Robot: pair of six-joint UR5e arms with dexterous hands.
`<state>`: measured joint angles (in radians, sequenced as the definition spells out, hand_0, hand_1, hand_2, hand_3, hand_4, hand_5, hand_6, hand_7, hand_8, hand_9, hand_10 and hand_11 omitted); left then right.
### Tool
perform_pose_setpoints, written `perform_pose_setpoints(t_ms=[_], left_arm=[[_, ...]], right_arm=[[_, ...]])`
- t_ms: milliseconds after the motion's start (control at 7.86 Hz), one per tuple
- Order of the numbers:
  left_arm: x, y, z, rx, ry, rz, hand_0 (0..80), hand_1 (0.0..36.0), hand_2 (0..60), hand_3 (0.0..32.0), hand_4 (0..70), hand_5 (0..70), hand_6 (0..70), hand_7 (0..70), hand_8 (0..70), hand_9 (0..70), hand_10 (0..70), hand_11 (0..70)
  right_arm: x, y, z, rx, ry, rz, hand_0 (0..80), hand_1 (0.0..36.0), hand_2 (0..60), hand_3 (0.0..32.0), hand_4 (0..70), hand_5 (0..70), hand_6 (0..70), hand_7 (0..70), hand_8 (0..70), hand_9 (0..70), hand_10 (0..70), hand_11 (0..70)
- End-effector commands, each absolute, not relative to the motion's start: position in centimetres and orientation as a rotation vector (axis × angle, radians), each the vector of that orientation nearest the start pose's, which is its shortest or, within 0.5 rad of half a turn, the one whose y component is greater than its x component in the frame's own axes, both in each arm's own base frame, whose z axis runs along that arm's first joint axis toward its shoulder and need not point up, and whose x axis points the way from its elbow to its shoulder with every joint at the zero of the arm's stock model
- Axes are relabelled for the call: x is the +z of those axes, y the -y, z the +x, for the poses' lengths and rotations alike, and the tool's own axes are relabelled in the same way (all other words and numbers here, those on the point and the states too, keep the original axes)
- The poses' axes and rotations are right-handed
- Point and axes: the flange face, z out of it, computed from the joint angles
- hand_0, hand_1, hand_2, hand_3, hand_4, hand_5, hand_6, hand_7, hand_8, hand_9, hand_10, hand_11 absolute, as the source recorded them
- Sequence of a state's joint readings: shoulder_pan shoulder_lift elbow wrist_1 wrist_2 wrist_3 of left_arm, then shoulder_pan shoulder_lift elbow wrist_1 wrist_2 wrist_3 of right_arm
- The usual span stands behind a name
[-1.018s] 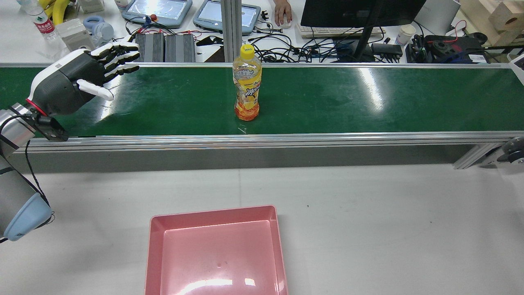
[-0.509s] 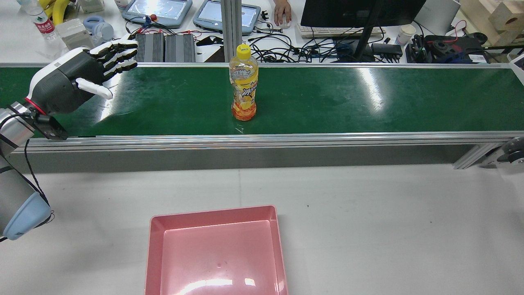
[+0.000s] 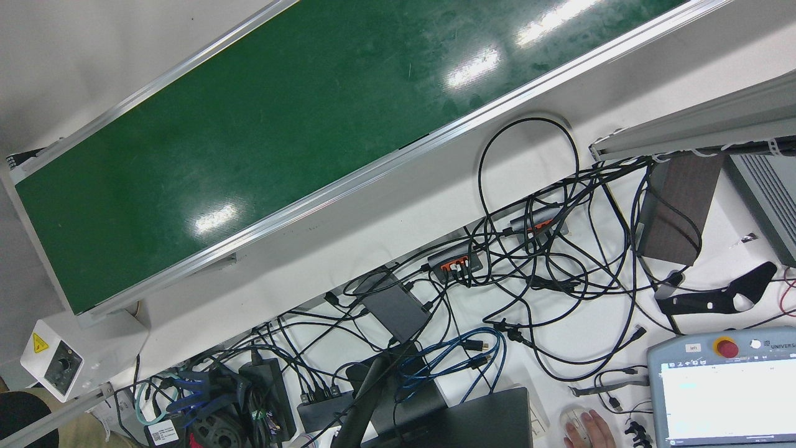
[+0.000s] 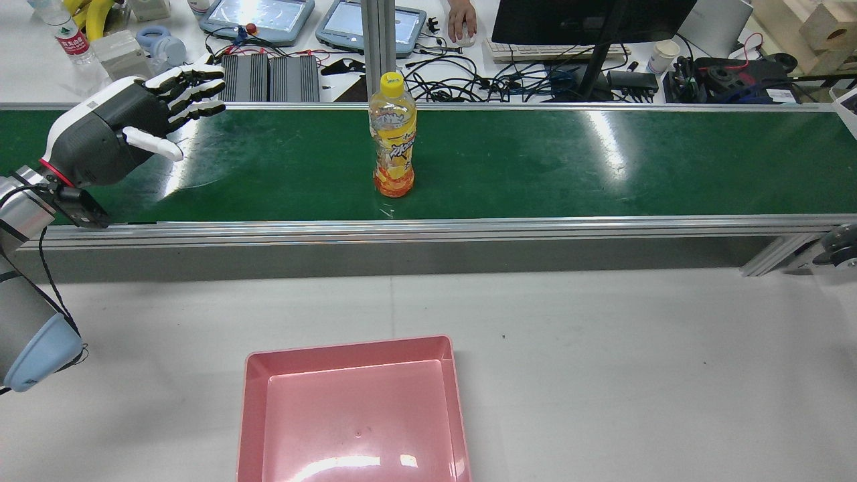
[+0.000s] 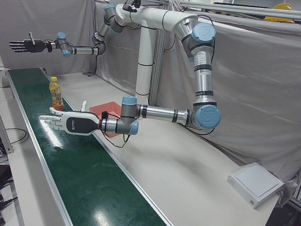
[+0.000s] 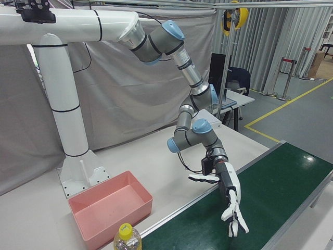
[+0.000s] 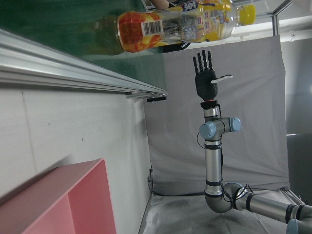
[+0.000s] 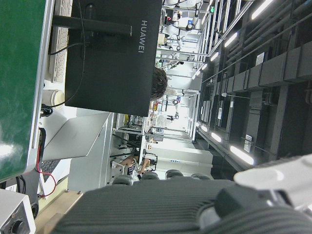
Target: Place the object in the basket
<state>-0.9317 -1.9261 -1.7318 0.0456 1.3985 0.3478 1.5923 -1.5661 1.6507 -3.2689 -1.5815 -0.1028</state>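
A yellow-capped orange drink bottle (image 4: 392, 144) stands upright on the green conveyor belt (image 4: 569, 167). It also shows in the left-front view (image 5: 56, 94) and in the left hand view (image 7: 180, 24). My left hand (image 4: 114, 137) hovers open over the belt's left part, fingers spread, well to the left of the bottle and apart from it. The same left hand (image 5: 70, 123) holds nothing. My right hand (image 5: 23, 45) is raised high beyond the bottle, open and empty. The pink basket (image 4: 348, 348) sits empty on the white table, nearer than the belt.
An aluminium rail (image 4: 428, 227) edges the belt on the basket side. Behind the belt lie cables, a monitor (image 4: 589, 20), teach pendants and a person's hand on a mouse (image 4: 462, 23). A vertical post (image 4: 377, 47) stands right behind the bottle.
The bottle has travelled a little to the left along the belt, toward my left hand. My left hand has shifted only slightly and stays open.
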Motion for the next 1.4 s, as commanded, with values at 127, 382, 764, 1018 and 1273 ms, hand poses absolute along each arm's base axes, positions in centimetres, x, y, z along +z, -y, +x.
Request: perform_pose_setpoints(t_ms=[127,382,764,1018,1273], left_arm=[[41.0,59.0,25.0,-1.394,-2.394,-0.221,52.5,10.9,0.0,4.2,13.3,24.6,0.8,0.9,8.6,8.4,9.2,14.8],[41.2,59.0,24.7,-1.4,-2.394,-0.219,51.9,10.7,0.0,3.8,13.4,24.6,0.9,1.0,9.1,9.3,8.9,14.2],[41.1,58.8,25.4,-1.392,-2.39,-0.217,53.5,11.8,0.0,4.6,13.4,23.0,1.0,0.9,7.7,7.9,10.8,17.2],[39.7,59.1,25.5,-1.38,-2.422,-0.205,52.8,10.8,0.0,5.6,12.7,23.2,0.5,0.8,8.4,8.6,9.8,15.7],[37.7,59.0,25.4,-1.358,-2.446,-0.208,53.3,11.0,0.0,5.0,13.4,23.7,0.8,0.9,9.9,10.6,8.0,13.0]], right_arm=[[65.8,48.5,14.3,-2.313,-2.218,-0.127,0.0,0.0,0.0,0.0,0.0,0.0,0.0,0.0,0.0,0.0,0.0,0.0],[65.9,48.5,14.3,-2.317,-2.215,-0.125,0.0,0.0,0.0,0.0,0.0,0.0,0.0,0.0,0.0,0.0,0.0,0.0],[65.8,48.5,14.3,-2.313,-2.217,-0.127,0.0,0.0,0.0,0.0,0.0,0.0,0.0,0.0,0.0,0.0,0.0,0.0],[65.8,48.5,14.3,-2.313,-2.217,-0.127,0.0,0.0,0.0,0.0,0.0,0.0,0.0,0.0,0.0,0.0,0.0,0.0],[65.8,48.5,14.3,-2.313,-2.217,-0.127,0.0,0.0,0.0,0.0,0.0,0.0,0.0,0.0,0.0,0.0,0.0,0.0]])
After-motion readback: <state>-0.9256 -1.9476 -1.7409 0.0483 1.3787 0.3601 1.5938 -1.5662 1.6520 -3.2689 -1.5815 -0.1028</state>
